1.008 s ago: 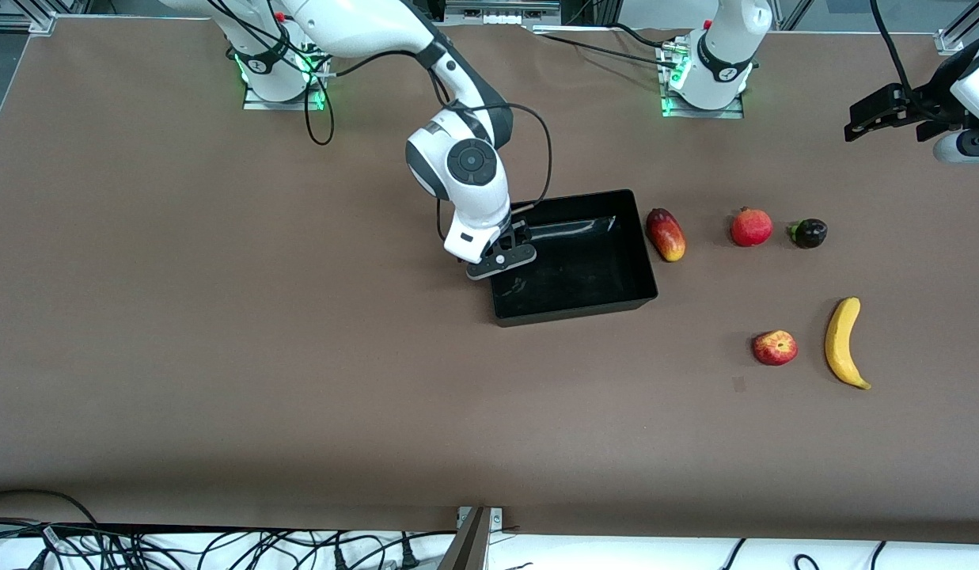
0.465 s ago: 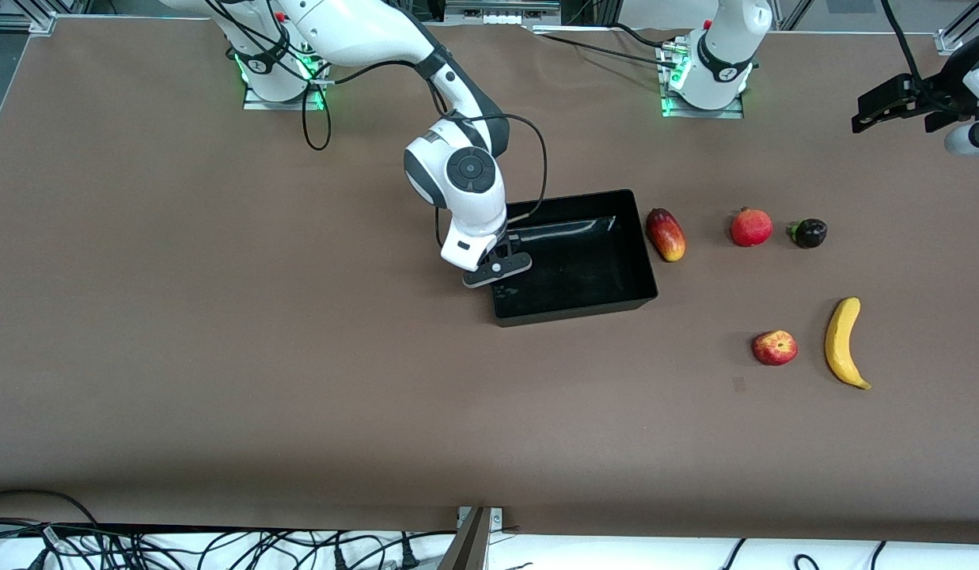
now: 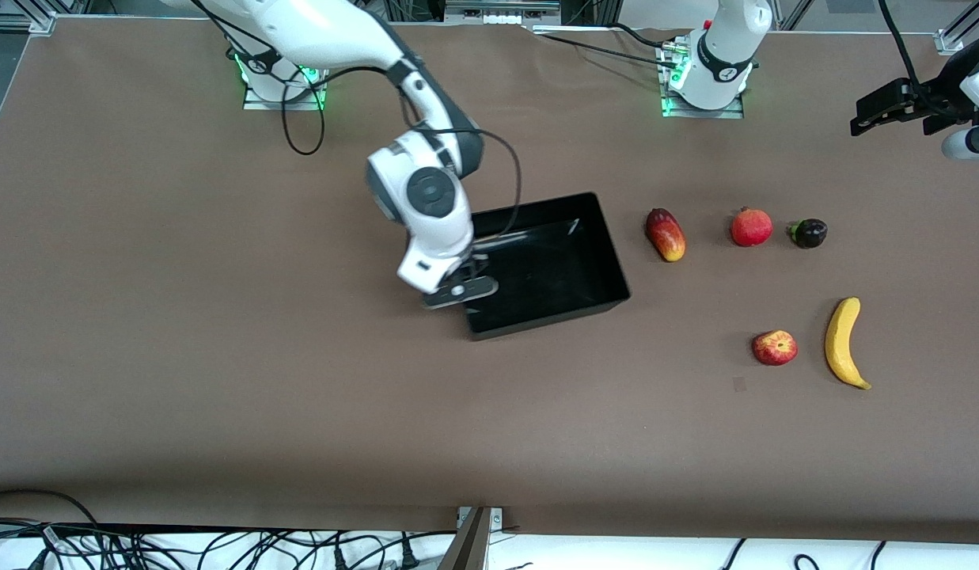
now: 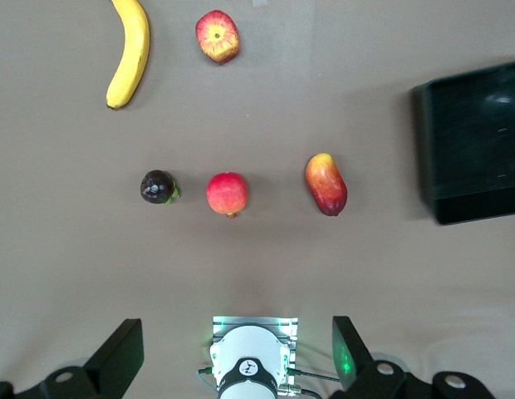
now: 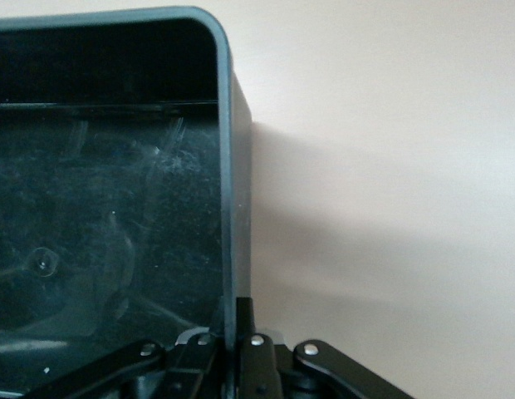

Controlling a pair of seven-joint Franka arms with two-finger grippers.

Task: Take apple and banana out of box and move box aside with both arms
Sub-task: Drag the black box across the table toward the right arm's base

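Observation:
The black box (image 3: 608, 261) sits mid-table. My right gripper (image 3: 460, 289) is shut on its wall at the end toward the right arm; in the right wrist view the thin wall (image 5: 227, 208) runs between my closed fingers (image 5: 232, 332). The apple (image 3: 775, 347) and banana (image 3: 844, 342) lie side by side toward the left arm's end, nearer the front camera than the box. My left gripper (image 3: 881, 111) is open and empty, held high at the left arm's end of the table. The left wrist view shows the gripper (image 4: 237, 349), banana (image 4: 130, 51), apple (image 4: 218, 36) and box (image 4: 473, 141).
A mango (image 3: 665, 234), a pomegranate (image 3: 751, 227) and a small dark fruit (image 3: 808, 233) lie in a row beside the box toward the left arm's end, farther from the front camera than the apple. The arm bases (image 3: 703, 79) stand along the table's top edge.
My right gripper has dragged the box toward the right arm's end and slightly nearer the front camera, away from the mango. The left gripper has barely moved.

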